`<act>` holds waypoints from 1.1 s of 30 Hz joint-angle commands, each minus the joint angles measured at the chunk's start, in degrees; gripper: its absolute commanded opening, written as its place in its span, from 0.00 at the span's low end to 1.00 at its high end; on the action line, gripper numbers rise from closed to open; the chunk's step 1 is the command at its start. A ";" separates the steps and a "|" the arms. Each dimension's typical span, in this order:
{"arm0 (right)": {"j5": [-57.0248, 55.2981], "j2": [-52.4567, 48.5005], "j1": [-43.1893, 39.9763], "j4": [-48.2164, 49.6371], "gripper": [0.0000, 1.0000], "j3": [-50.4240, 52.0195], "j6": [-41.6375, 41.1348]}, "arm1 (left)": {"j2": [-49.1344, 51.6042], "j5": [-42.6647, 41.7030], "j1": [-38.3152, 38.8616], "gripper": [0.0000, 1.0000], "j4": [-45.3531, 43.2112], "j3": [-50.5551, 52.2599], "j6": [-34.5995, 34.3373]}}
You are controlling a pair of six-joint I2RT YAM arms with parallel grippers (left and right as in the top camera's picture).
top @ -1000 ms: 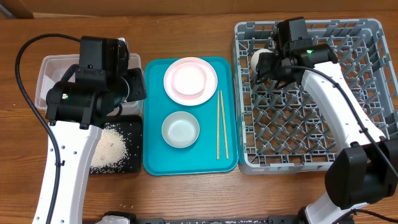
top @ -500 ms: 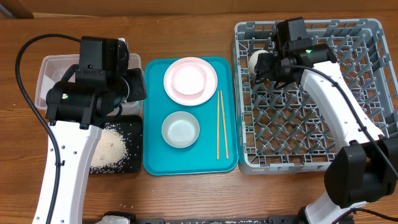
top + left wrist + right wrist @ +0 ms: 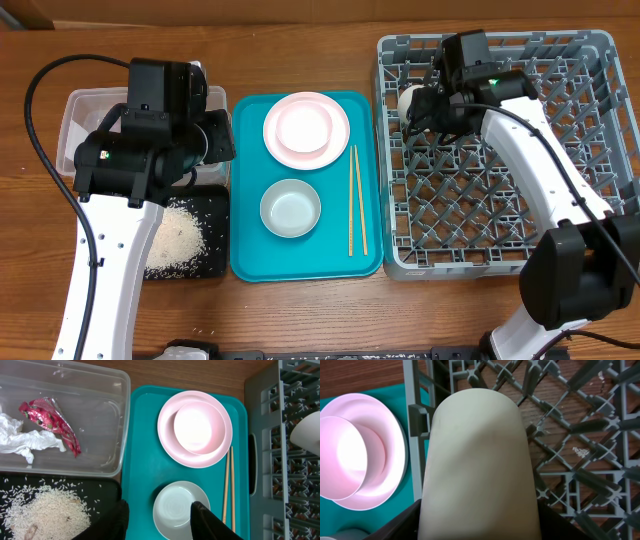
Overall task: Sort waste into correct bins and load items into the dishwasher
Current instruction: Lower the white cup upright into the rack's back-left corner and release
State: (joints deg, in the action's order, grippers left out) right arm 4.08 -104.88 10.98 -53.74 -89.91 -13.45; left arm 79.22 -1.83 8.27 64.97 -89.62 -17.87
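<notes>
My right gripper (image 3: 428, 105) is shut on the small white cup (image 3: 480, 460), holding it over the far left corner of the grey dish rack (image 3: 560, 240); the cup also shows in the overhead view (image 3: 410, 97). My left gripper (image 3: 157, 520) is open and empty near the left edge of the teal tray. A pink bowl (image 3: 305, 125) sits on the pale-pink plate (image 3: 335, 140). Wooden chopsticks (image 3: 356, 200) lie on the tray's right side. The red wrapper (image 3: 50, 422) and white tissue (image 3: 25, 442) lie in the clear tub (image 3: 112, 390). Rice (image 3: 45, 512) lies in the black tray (image 3: 107, 487).
The teal serving tray (image 3: 250, 220) lies between the bins and the rack. A black cable (image 3: 45, 150) loops at the far left. The rack's upright pegs fill its whole floor.
My right gripper has shifted the cup slightly. The left arm has not moved.
</notes>
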 commanded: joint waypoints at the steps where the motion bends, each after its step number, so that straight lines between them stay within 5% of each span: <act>1: 0.57 -1.27 0.33 0.04 0.52 -0.11 0.37 | 0.17 0.74 0.17 0.43 -0.04 -0.48 -0.59; 11: 0.57 -1.55 0.33 0.09 0.78 -0.11 0.37 | 0.17 0.68 0.20 0.43 -0.13 -0.48 -0.59; 21: 0.57 -1.53 0.20 0.50 0.80 -2.51 0.37 | 0.17 0.26 0.79 0.43 -0.33 -0.48 -0.59; 23: 0.57 -1.53 0.20 0.50 0.74 -3.85 0.39 | 0.17 0.00 0.76 0.43 -0.37 -0.48 -0.59; 26: 0.52 -1.53 0.20 0.70 0.46 -4.79 0.33 | 0.17 -0.76 0.76 0.43 -0.33 -0.48 -0.59; 28: 0.31 -1.55 0.20 -0.15 0.37 -4.57 -0.35 | 0.17 -0.76 0.76 0.43 -0.31 -0.48 -0.57; 33: -0.13 -1.60 0.22 -0.72 0.29 -3.19 -1.79 | 0.17 -0.76 0.76 0.43 -0.50 -0.48 -0.59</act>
State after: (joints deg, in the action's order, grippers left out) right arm 4.21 -106.37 10.98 -54.83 -93.08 -14.31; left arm 79.22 -1.93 8.29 64.73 -89.62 -17.87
